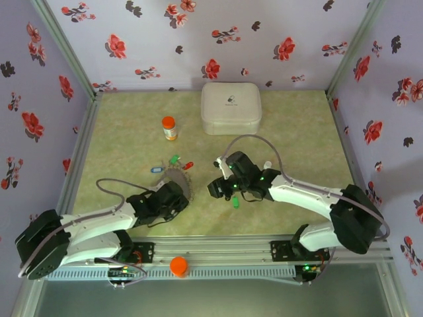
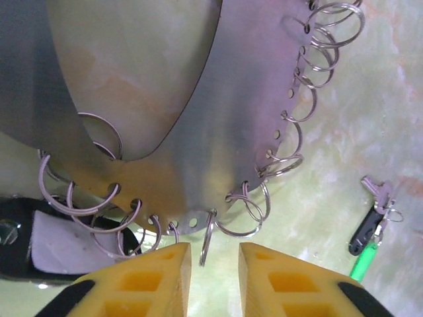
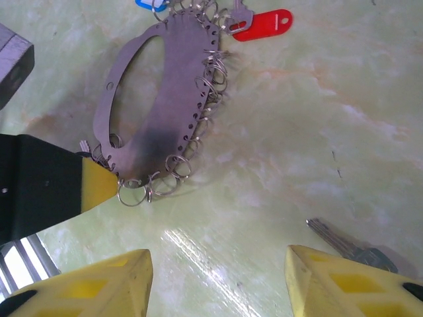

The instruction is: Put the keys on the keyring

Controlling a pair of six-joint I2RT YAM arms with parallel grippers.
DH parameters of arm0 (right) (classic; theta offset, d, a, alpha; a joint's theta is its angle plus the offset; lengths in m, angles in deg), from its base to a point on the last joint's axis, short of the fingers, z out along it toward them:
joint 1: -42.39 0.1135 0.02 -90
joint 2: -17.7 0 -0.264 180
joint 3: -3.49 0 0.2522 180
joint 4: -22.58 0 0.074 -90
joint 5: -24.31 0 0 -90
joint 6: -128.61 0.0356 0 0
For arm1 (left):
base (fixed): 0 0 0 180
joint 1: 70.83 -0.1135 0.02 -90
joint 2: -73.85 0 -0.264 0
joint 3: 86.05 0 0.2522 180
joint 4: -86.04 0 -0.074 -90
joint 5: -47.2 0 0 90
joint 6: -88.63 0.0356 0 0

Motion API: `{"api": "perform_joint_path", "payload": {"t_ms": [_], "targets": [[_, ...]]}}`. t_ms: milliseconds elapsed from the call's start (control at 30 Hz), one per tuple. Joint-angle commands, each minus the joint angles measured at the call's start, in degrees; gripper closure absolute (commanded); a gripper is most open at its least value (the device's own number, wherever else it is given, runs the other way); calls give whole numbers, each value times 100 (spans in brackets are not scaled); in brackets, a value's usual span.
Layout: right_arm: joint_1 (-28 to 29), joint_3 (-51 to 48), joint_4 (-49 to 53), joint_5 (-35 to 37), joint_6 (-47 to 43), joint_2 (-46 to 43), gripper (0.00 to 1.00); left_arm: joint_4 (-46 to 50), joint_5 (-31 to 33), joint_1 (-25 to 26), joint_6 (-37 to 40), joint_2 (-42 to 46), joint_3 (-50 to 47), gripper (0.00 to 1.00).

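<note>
Yellow plastic fingertips, left gripper (image 2: 215, 281): parted by a narrow gap, nothing pinched. One small split ring (image 2: 207, 238) hangs just ahead of the gap.
Beyond it: the keyring (image 2: 251, 119), a flat grey metal plate with an oval cut-out. Its rim is punched with holes and hung with wire rings. It lies on the mat in front of the left arm, and one left fingertip sits at its near edge in the right wrist view.
Right gripper (image 3: 218, 277): fingers wide apart, empty, over the mat. A loose key (image 3: 344, 246) lies just beside one fingertip.
Keys at the plate's far end: red tag (image 3: 264, 25), blue tag (image 3: 151, 4), green tag (image 1: 174, 159). Whether any is threaded on cannot be told.
Further off: green marbled mat (image 1: 297, 132), orange-capped bottle (image 1: 170, 127), white case (image 1: 230, 107).
</note>
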Motion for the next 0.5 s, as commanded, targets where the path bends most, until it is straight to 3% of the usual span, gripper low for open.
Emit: {"api": "perform_joint_path", "payload": {"t_ms": [0,233,467], "targets": [[46,80,-344,-225,-116,166,46,424,284,55,-116,280,-18,73],[130,470,-233,-575,335,723,51,2007,982,-60,279,1041,477,73],[612,571,-760,-551,1720,1327,44,2098,1376,-460,824,1305,590,75]]}}
